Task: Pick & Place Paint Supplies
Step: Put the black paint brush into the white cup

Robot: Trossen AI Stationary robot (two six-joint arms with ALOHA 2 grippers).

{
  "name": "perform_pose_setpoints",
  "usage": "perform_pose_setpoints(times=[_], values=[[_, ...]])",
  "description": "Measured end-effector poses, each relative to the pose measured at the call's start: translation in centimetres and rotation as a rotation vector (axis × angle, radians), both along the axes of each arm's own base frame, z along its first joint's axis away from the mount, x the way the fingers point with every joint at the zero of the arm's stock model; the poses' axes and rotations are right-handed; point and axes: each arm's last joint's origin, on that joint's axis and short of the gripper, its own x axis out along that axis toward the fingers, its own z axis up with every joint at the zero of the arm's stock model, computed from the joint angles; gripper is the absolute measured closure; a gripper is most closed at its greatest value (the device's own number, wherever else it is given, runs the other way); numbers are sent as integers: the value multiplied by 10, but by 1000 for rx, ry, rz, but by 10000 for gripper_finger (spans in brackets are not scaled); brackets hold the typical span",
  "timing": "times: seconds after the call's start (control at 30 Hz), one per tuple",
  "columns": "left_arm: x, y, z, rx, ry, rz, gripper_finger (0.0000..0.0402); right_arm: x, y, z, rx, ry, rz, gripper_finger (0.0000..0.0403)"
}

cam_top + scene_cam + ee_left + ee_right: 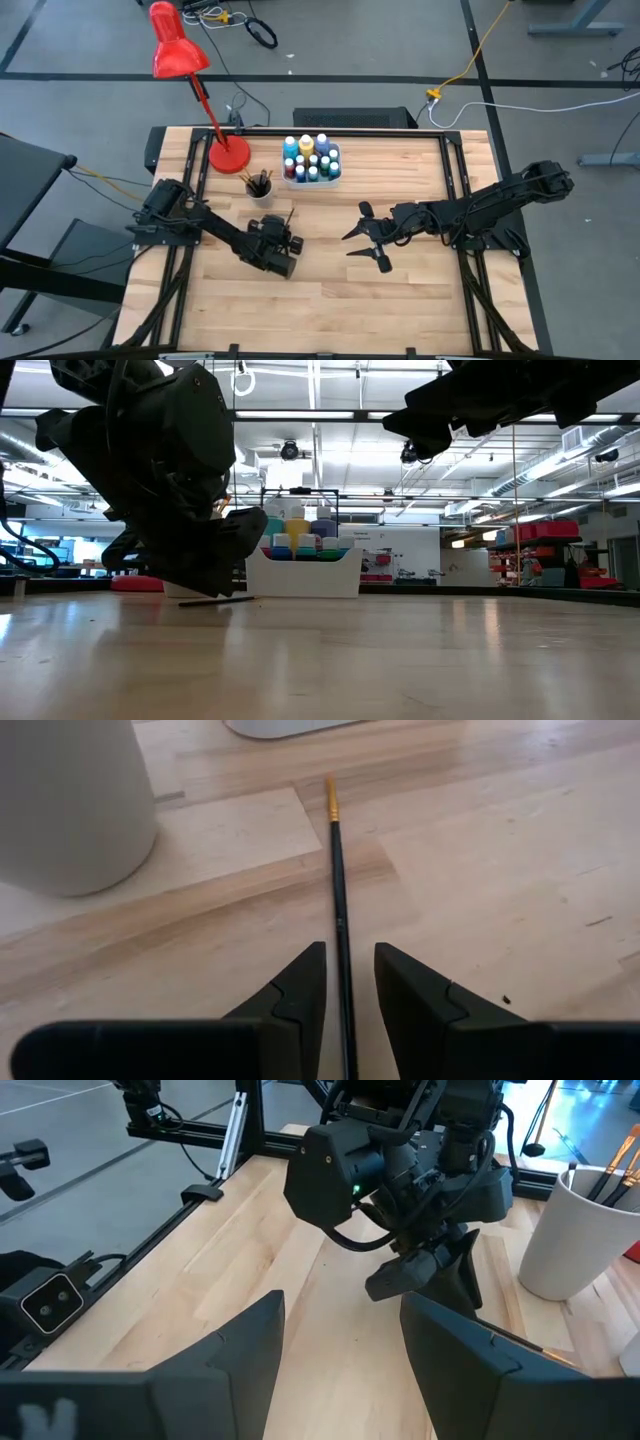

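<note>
A thin dark paintbrush with a yellow-orange end lies flat on the wooden table, next to a white cup that holds more brushes. My left gripper slants down over the brush, open. Its two fingers stand on either side of the handle, with a gap showing on each side. The brush also shows in the low view, below that gripper. Small paint bottles stand in a white tray at the far middle. My right gripper hovers open above the table's middle, pointing toward the left arm.
A red desk lamp stands on its round base at the far left, close to the cup. Black frame rails run along the table's sides. Bare wood stretches across the near half of the table.
</note>
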Motion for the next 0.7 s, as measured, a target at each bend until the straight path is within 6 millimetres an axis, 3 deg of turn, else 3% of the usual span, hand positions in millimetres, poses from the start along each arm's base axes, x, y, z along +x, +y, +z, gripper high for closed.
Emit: perform_pose_setpoints(times=[0.57, 0.7], values=[[1, 3, -1, -51, 39, -16, 304, 0, 0, 0, 1, 1, 0, 195], [3, 0, -1, -69, 22, -24, 331, 0, 0, 0, 1, 1, 0, 195]])
